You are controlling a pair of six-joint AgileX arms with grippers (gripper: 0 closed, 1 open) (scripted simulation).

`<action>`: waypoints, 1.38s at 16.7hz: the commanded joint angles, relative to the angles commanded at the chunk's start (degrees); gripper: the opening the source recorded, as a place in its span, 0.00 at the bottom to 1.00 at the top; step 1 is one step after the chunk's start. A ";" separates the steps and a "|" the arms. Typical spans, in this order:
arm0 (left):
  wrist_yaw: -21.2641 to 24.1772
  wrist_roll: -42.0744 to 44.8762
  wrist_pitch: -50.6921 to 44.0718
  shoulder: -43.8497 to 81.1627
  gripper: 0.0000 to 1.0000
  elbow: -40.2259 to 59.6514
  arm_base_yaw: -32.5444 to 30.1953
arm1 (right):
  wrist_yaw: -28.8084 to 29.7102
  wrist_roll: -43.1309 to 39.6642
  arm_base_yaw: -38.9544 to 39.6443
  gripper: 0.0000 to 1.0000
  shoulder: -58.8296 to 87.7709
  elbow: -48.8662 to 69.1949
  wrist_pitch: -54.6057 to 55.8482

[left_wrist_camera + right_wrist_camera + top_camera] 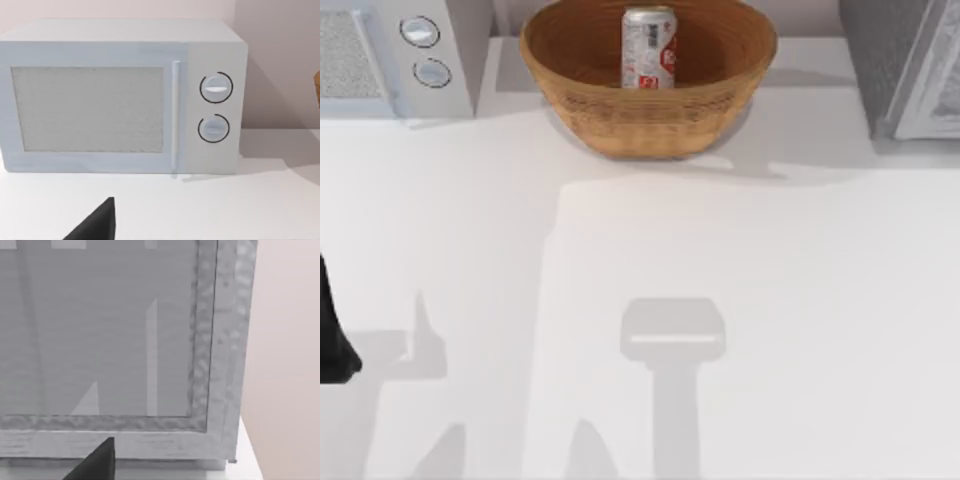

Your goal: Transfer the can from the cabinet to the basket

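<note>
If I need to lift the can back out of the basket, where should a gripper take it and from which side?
Grip the can around its upper body, coming straight down from above. It stands upright in the middle of the basket, whose high woven walls ring it and would likely block a sideways approach.

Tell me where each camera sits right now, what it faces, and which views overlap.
Top view: above the table, looking down at the can upright in the basket; a dark bit of the left arm at the left edge.
Left wrist view: faces the white appliance; a dark gripper tip shows.
Right wrist view: faces the cabinet door, close up; a dark tip shows.
Shared: the top view also holds the appliance and the cabinet.
</note>
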 joint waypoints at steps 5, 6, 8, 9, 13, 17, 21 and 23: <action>0.00 0.00 0.00 0.00 1.00 0.00 0.00 | -1.06 -0.05 -1.04 1.00 -1.57 17.96 -20.17; 0.00 0.00 0.00 0.00 1.00 0.00 0.00 | -1.21 -0.06 -1.20 1.00 -2.10 22.37 -25.51; 0.00 0.00 0.00 0.00 1.00 0.00 0.00 | -1.42 -0.05 -1.43 1.00 -3.31 31.59 -36.73; 0.00 0.00 0.00 0.00 1.00 0.00 0.00 | -1.49 -0.05 -1.51 1.00 -4.00 36.29 -42.47; 0.00 0.00 0.00 0.00 1.00 0.00 0.00 | -1.47 0.00 -1.50 1.00 -7.06 53.96 -64.11; 0.00 0.00 0.00 0.00 1.00 0.00 0.00 | -1.04 0.02 -1.02 1.00 -10.11 67.35 -79.20; 0.00 0.00 0.00 0.00 1.00 0.00 0.00 | -0.80 0.00 -0.74 1.00 -11.56 72.92 -84.97; 0.00 0.00 0.00 0.00 1.00 0.00 0.00 | -0.80 0.00 -0.74 1.00 -11.56 72.92 -84.97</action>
